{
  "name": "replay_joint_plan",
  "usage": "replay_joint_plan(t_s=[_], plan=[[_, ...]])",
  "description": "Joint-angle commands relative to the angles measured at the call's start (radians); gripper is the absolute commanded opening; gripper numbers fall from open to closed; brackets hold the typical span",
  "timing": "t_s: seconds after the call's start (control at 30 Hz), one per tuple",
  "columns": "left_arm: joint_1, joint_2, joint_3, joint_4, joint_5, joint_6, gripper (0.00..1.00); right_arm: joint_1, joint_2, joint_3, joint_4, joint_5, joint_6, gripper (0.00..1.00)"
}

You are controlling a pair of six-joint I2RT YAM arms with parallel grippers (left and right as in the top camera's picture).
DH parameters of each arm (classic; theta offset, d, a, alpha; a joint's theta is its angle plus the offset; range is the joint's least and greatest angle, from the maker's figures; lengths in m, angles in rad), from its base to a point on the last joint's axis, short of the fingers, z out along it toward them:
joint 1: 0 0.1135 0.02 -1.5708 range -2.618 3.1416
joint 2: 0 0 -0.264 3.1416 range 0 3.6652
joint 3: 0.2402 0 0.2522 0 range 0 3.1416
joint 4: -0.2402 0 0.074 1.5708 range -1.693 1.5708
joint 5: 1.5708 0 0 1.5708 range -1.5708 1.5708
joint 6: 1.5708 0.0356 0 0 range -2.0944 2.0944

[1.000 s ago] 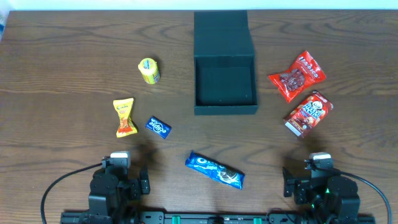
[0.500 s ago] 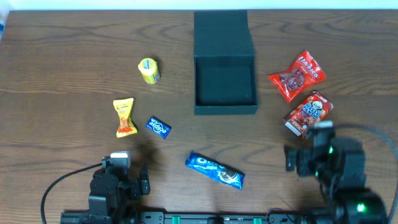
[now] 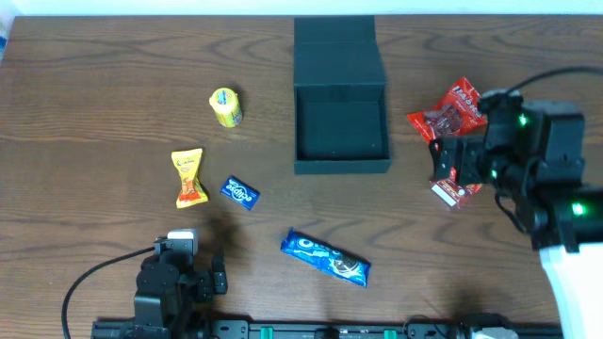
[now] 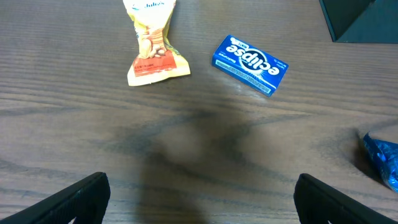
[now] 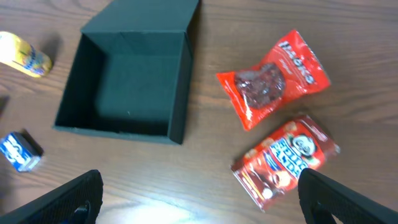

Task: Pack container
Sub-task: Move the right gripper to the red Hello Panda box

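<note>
Bench (image 3: 94,75), dark wood, carries everything. Container (image 3: 341,167) sits centre-back, open, w/ its lid flap (image 3: 337,52) laid flat on the far side.

Your right gripper (image 5: 199,180) hangs above the bench right of the container, over the two red packets, fingers spread wide, touching nothing. Your left gripper (image 4: 202,183) is low at the front-left edge, fingers spread wide too, holding nothing.

Packets next: red jerky-type packet (image 5: 273,78) lies right of the container. Red Hello Panda packet (image 5: 286,162) is just in front of it and partly under the right arm in the overhead view. Blue Oreo packet (image 3: 325,258) lies front-centre, angled. Yellow-orange snack packet (image 3: 188,176) is on the left, w/ the blue Eclipse gum box (image 4: 250,64) just beside it. Small yellow candy (image 3: 225,106) lies further back, left of the container.
</note>
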Motion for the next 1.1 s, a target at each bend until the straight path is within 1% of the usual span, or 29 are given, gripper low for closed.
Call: replay_joint_plan(t_s=[0.0, 0.23, 0.3, 0.33, 0.4, 0.53, 0.6, 0.87, 1.07], plan=[[0.004, -0.005, -0.032, -0.029, 0.001, 0.014, 0.95, -0.011, 0.063, 0.043, -0.003, -0.039, 0.056, 0.99], [0.004, -0.005, -0.032, -0.029, 0.001, 0.014, 0.96, -0.011, 0.183, 0.057, 0.021, -0.035, 0.055, 0.99], [0.004, -0.005, -0.032, -0.029, 0.001, 0.014, 0.95, -0.014, 0.216, 0.057, 0.035, 0.008, 0.077, 0.99], [0.004, -0.005, -0.032, -0.029, 0.001, 0.014, 0.95, -0.018, 0.231, 0.057, 0.035, 0.037, 0.120, 0.99], [0.004, -0.005, -0.032, -0.029, 0.001, 0.014, 0.96, -0.028, 0.260, 0.057, 0.033, 0.104, 0.266, 0.99], [0.004, -0.005, -0.032, -0.029, 0.001, 0.014, 0.95, -0.061, 0.316, 0.057, -0.005, 0.200, 0.641, 0.99], [0.004, -0.005, -0.032, -0.029, 0.001, 0.014, 0.95, -0.081, 0.348, 0.057, -0.004, 0.201, 0.719, 0.99], [0.004, -0.005, -0.032, -0.029, 0.001, 0.014, 0.95, -0.148, 0.523, 0.057, -0.003, 0.199, 0.774, 0.99], [0.004, -0.005, -0.032, -0.029, 0.001, 0.014, 0.95, -0.156, 0.632, 0.057, -0.006, 0.175, 0.774, 0.99]])
